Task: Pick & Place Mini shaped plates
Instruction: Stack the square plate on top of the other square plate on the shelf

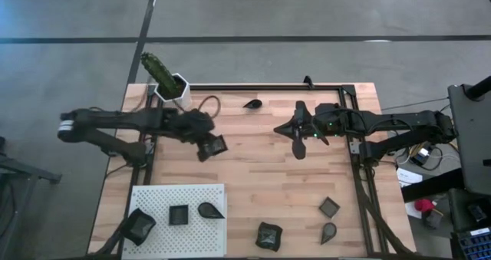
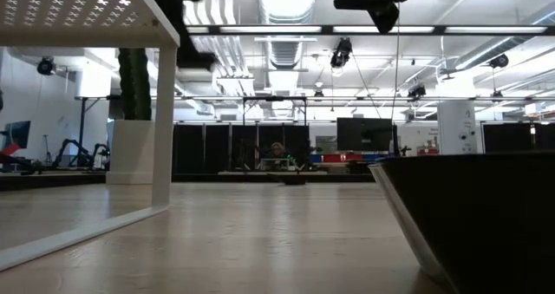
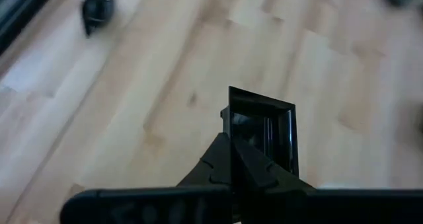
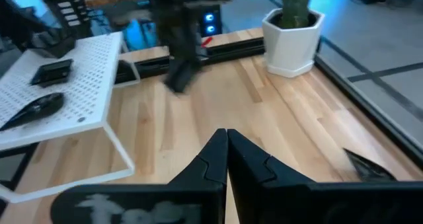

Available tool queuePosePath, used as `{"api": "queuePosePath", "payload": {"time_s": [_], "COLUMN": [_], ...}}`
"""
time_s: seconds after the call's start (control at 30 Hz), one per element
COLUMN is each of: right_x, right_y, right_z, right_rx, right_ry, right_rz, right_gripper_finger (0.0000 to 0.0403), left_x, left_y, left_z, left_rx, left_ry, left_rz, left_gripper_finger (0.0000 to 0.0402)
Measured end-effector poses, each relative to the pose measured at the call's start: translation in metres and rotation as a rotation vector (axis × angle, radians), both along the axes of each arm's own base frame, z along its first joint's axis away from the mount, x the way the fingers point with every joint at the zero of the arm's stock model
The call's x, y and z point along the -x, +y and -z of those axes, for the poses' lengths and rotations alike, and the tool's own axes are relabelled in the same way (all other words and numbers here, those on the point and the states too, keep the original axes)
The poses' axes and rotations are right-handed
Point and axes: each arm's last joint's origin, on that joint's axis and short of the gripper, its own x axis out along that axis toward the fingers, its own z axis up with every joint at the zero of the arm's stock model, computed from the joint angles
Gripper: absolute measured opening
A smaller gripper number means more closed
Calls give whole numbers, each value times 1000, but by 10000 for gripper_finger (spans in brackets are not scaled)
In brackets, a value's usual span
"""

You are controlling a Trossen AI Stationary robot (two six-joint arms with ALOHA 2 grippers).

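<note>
The left hand (image 1: 209, 146) was clamped on a small dark square plate (image 1: 217, 144), its fingers (image 3: 228, 159) pinching one wall of the dish and carrying it clear of the wooden table (image 1: 261, 168). The held plate hung just beyond the far edge of the white perforated board (image 1: 157, 202), between the board and the white hexagonal cactus pot (image 1: 173, 89).

On the board itself lay three more mini plates: a wavy-edged one (image 1: 139, 225) at the corner farthest from the table's middle, a square one (image 1: 179, 215) at its centre, and a teardrop one (image 1: 209, 210) near the edge that faced the rest of the table.

Beside the board, on the bare wood, a wavy-edged plate (image 1: 268, 235) sat closest to it. Farther from the board were a second square plate (image 1: 329, 207) and a teardrop plate (image 1: 328, 232) just beside each other. Another small dark plate (image 1: 252, 103) lay well apart from the board, near the black frame rail (image 1: 268, 87) at the table's far edge.

The right hand (image 1: 298, 147) was fully closed on nothing, its fingers (image 4: 225, 159) pressed together, held over the table's middle, well apart from the board and across from the left hand.
</note>
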Motion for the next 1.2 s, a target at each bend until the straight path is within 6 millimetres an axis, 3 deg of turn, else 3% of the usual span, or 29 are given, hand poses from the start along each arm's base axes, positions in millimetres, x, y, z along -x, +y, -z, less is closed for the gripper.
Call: {"api": "queuePosePath", "payload": {"time_s": [0.23,0.43,0.67,0.9,1.2], "right_x": [0,-1,-1,-2,-3], "right_y": [-2,-2,-2,-4,-4], "right_z": [0,-3,-5,-9,-10], "right_rx": [21,20,22,38,41], "right_ry": [-2,-37,-57,-92,-110], "right_rz": [73,75,79,120,119], "right_gripper_finger": [8,8,8,8,8], "left_x": [45,66,72,79,80], "left_y": [-10,-19,-40,-76,-107], "left_z": [-26,-30,-29,-18,-3], "left_rx": [183,362,502,570,566], "left_ry": [-81,-57,11,109,89], "left_rz": [207,297,357,436,357], "left_gripper_finger": [0,0,0,0,0]}}
